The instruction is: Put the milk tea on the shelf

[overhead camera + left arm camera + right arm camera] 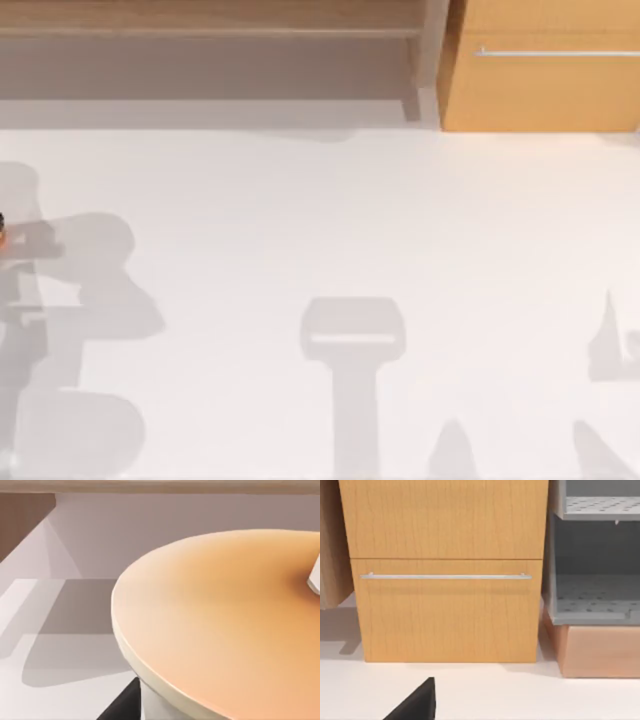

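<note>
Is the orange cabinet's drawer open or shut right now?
Shut: in the right wrist view the cabinet drawer front sits flush under the upper panel, its silver bar handle not pulled out.

Top camera looks down at a slant on the bench (330,220). Left wrist camera sits close above the milk tea (220,620). Right wrist camera faces the cabinet (445,570), shared with the top view.

text: none was legible | labels, brands: none were found on the cabinet (445,570) or the milk tea (225,625) | numbers, signs: none were seen on the shelf (210,20)
</note>
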Controlling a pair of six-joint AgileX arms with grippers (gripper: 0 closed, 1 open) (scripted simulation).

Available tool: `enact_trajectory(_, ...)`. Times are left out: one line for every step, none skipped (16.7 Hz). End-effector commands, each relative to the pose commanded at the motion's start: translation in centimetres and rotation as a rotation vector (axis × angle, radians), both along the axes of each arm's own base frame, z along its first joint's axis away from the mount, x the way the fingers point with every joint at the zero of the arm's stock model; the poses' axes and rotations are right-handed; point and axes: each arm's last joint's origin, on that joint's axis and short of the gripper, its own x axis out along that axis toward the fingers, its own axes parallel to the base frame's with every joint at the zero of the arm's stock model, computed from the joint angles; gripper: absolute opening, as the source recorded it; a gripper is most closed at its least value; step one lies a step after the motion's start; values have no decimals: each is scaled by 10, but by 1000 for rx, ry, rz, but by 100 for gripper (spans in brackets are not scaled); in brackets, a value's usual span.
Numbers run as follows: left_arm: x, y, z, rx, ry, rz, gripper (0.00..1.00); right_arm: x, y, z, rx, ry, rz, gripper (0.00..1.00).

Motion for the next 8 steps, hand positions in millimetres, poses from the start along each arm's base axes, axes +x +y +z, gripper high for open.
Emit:
enact_trajectory(0,0,-1,1,2,0,0,0,0,0,0,0,0,100)
enact_trajectory(0,0,-1,1,2,0,0,0,0,0,0,0,0,100)
enact_trajectory(2,0,4,9,-21,0,0,0,0,0,0,0,0,100)
enact_trajectory(7,-1,11,19,-51,-1,0,0,0,0,0,0,0,100)
enact_trajectory(13,-2,20,29,-84,-3,0,0,0,0,0,0,0,100)
enact_trajectory(20,-5,30,38,-116,-6,0,0,0,0,0,0,0,100)
enact_trajectory(28,-9,41,45,-147,-10,0,0,0,0,0,0,0,100)
enact_trajectory(36,-14,52,50,-175,-15,0,0,0,0,0,0,0,100)
